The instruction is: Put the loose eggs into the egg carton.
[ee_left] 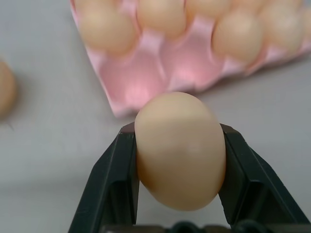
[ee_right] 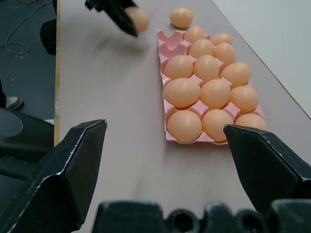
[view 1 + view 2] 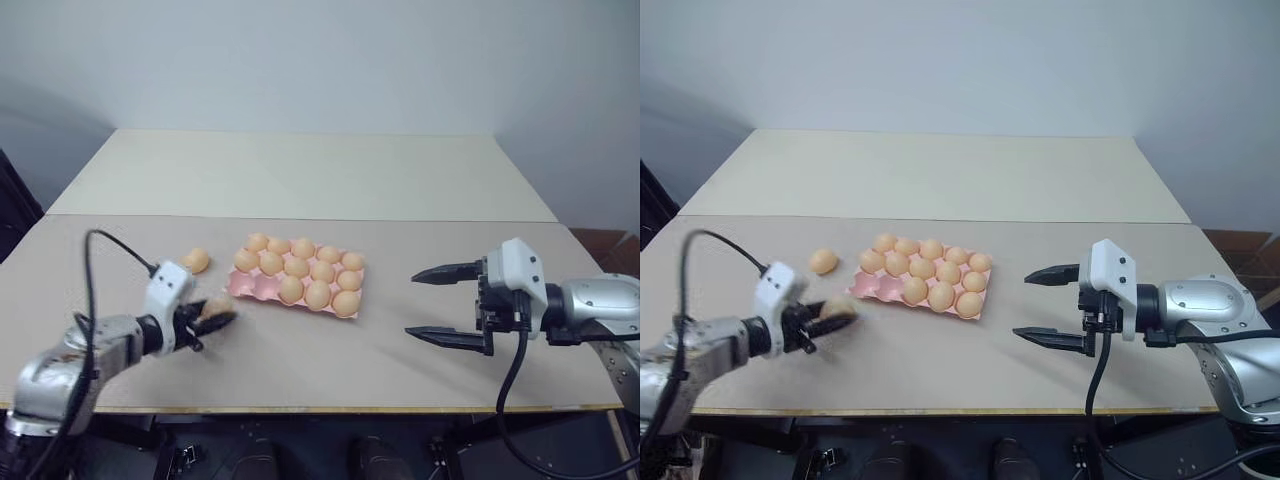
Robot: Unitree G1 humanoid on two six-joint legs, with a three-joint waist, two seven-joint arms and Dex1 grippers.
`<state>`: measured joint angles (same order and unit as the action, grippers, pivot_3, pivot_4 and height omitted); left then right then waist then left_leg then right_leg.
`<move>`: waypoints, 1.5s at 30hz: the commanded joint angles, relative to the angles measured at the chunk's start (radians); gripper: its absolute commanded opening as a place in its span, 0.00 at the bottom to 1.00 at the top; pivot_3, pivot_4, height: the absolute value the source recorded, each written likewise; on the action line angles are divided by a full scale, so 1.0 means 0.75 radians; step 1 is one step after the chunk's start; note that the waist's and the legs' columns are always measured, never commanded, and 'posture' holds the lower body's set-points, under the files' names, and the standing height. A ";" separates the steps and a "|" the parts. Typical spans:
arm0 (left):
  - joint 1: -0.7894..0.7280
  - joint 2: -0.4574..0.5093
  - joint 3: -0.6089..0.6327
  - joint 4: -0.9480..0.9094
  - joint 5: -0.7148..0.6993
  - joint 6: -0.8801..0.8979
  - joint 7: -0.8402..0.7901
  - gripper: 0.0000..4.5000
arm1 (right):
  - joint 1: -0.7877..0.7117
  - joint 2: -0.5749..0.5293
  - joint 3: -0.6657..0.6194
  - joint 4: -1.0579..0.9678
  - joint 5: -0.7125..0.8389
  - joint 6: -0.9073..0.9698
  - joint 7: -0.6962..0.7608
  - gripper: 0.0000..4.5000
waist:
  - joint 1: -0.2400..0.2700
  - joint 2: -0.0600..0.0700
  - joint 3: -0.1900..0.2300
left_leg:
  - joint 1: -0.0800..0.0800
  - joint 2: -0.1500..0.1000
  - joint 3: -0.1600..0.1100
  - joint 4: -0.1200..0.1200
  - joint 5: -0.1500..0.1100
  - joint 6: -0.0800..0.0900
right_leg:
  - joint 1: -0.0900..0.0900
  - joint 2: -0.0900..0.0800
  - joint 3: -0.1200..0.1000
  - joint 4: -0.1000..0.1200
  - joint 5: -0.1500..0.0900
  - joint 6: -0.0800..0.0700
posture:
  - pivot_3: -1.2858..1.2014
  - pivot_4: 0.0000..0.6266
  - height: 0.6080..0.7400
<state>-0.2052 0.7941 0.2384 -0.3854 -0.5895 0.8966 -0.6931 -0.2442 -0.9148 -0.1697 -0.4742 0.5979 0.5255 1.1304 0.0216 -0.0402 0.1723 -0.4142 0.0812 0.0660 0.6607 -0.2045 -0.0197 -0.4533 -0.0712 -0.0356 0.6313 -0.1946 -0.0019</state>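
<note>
While my left gripper [image 3: 213, 318] fingers squeeze one egg [image 1: 180, 149] tight, I should move slowly to the empty cups at the near left corner of the egg carton [image 3: 243, 287] on the counter [image 3: 300, 360]. Another loose egg [image 3: 196, 260] waits beside the carton. My right gripper [image 3: 440, 304] fingers are spread wide, holding nothing.

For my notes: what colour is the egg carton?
Pink; the egg carton shows best in the right wrist view.

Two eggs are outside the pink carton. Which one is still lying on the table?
The egg at the carton's far left corner lies free on the table. The other egg is clamped in the left hand, just short of the carton's empty cups.
</note>
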 commanded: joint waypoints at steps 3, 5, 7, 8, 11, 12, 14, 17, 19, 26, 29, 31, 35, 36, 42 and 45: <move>-0.157 -0.046 -0.121 0.061 0.020 -0.054 -0.032 0.44 | -0.027 0.004 -0.003 -0.025 0.009 -0.027 -0.019 1.00 | 0.000 0.000 0.000 | 0.001 -0.001 0.000 0.000 0.000 0.000 | 0.001 0.000 0.001 -0.001 0.000 0.001 | 0.52 0.24 1.00; -0.215 -0.068 -0.190 0.123 0.058 -0.085 -0.047 0.44 | -0.031 0.006 -0.002 -0.029 0.010 -0.027 -0.028 1.00 | 0.000 0.000 0.000 | 0.000 -0.001 0.000 0.000 0.000 0.000 | 0.001 0.000 0.001 -0.001 0.001 0.001 | 0.52 0.24 1.00; -0.256 -0.082 -0.245 0.178 0.099 -0.116 -0.056 0.44 | -0.031 0.007 -0.006 -0.035 0.015 -0.023 -0.038 1.00 | -0.003 0.000 0.000 | 0.000 -0.001 0.000 0.000 0.000 0.000 | 0.001 0.000 0.001 -0.001 0.001 0.001 | 0.52 0.24 1.00; -0.274 -0.090 -0.264 0.205 0.109 -0.128 -0.064 0.44 | -0.030 0.007 -0.009 -0.039 0.017 -0.021 -0.042 1.00 | -0.005 0.000 0.000 | 0.000 -0.001 0.000 0.000 0.000 0.000 | 0.001 0.000 0.001 -0.001 0.001 0.001 | 0.52 0.24 1.00; -0.317 -0.101 -0.319 0.272 0.147 -0.153 -0.088 0.62 | -0.017 0.006 -0.017 -0.052 0.019 -0.018 -0.056 1.00 | -0.008 0.000 0.000 | 0.000 -0.001 -0.001 0.000 0.000 0.000 | 0.001 0.000 0.001 -0.001 0.001 0.002 | 0.52 0.24 1.00; -0.327 -0.103 -0.334 0.288 0.161 -0.160 -0.090 0.69 | -0.011 0.005 -0.019 -0.057 0.019 -0.018 -0.059 1.00 | -0.009 0.000 0.000 | 0.000 -0.001 -0.001 0.000 0.000 0.000 | 0.001 0.000 0.001 -0.001 0.001 0.002 | 0.52 0.24 1.00; -0.338 -0.104 -0.339 0.295 0.175 -0.173 -0.095 0.83 | 0.000 0.003 -0.028 -0.068 0.025 -0.015 -0.065 1.00 | -0.012 0.000 0.000 | 0.000 -0.001 -0.001 0.000 0.000 0.000 | 0.001 0.000 0.001 -0.001 0.001 0.002 | 0.52 0.24 1.00; -0.347 -0.093 -0.295 0.271 0.148 -0.168 -0.111 1.00 | 0.014 0.001 -0.038 -0.084 0.034 -0.011 -0.078 1.00 | -0.012 0.000 0.000 | 0.000 -0.001 -0.001 0.000 0.000 0.000 | 0.001 0.000 0.001 -0.001 0.001 0.002 | 0.52 0.24 1.00; -0.342 -0.068 -0.251 0.246 0.137 -0.181 -0.121 1.00 | 0.020 0.001 -0.041 -0.090 0.039 -0.011 -0.084 1.00 | -0.013 0.000 0.000 | 0.000 -0.001 -0.001 0.000 0.000 0.001 | 0.001 0.000 0.001 -0.001 0.001 0.002 | 0.52 0.24 1.00; -0.205 0.055 0.054 0.188 0.066 -0.290 -0.224 1.00 | 0.012 0.005 -0.037 -0.070 0.050 -0.028 -0.078 1.00 | -0.017 0.000 0.000 | 0.000 -0.001 -0.001 0.000 0.000 0.000 | 0.001 0.000 0.001 0.000 0.001 0.002 | 0.52 0.24 1.00; -0.056 0.091 0.223 0.174 0.051 -0.383 -0.287 1.00 | 0.000 0.008 -0.031 -0.039 0.046 -0.042 -0.059 1.00 | -0.021 0.000 0.000 | 0.000 -0.001 0.000 0.000 0.000 0.000 | 0.001 0.000 0.002 -0.001 0.001 0.002 | 0.52 0.24 1.00; 0.090 0.117 0.372 0.136 0.027 -0.410 -0.354 1.00 | -0.012 0.010 -0.022 -0.012 0.040 -0.055 -0.041 1.00 | -0.023 0.000 0.000 | 0.000 -0.001 0.000 0.000 0.000 0.000 | 0.000 0.000 0.001 -0.001 0.001 0.002 | 0.52 0.24 1.00; 0.275 0.124 0.533 0.061 -0.003 -0.415 -0.382 1.00 | -0.038 0.018 -0.007 0.032 0.021 -0.075 -0.031 1.00 | -0.013 0.000 0.000 | 0.000 0.000 0.001 0.000 0.000 0.000 | 0.000 -0.001 0.001 -0.001 -0.001 -0.001 | 0.52 0.24 1.00; 0.341 0.133 0.578 0.040 -0.024 -0.372 -0.408 1.00 | -0.049 0.021 -0.003 0.047 0.021 -0.077 -0.029 1.00 | -0.010 0.000 0.000 | 0.000 0.000 0.001 0.000 0.000 0.000 | 0.000 -0.002 0.000 -0.001 -0.002 -0.004 | 0.52 0.24 1.00; 0.525 0.100 0.680 -0.088 -0.100 -0.293 -0.387 1.00 | -0.073 0.017 0.013 0.086 0.026 -0.087 0.010 1.00 | -0.006 0.000 0.000 | 0.000 0.000 0.002 0.000 0.000 0.000 | -0.001 -0.004 -0.001 -0.001 -0.004 -0.006 | 0.52 0.24 1.00; 0.543 0.092 0.686 -0.115 -0.121 -0.285 -0.359 1.00 | -0.085 0.016 0.018 0.096 0.023 -0.087 0.019 1.00 | -0.009 0.000 0.000 | 0.000 0.000 0.002 0.000 0.000 0.000 | 0.000 -0.004 -0.001 -0.001 -0.004 -0.006 | 0.52 0.24 1.00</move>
<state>0.2007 0.8629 0.7200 -0.4387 -0.6602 0.6817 -0.9767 -0.2926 -0.8955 -0.1381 -0.3983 0.6101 0.4851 1.1372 0.0151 -0.0404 0.1724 -0.4144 0.0809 0.0673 0.6610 -0.2044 -0.0196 -0.4537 -0.0738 -0.0363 0.6306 -0.1977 -0.0067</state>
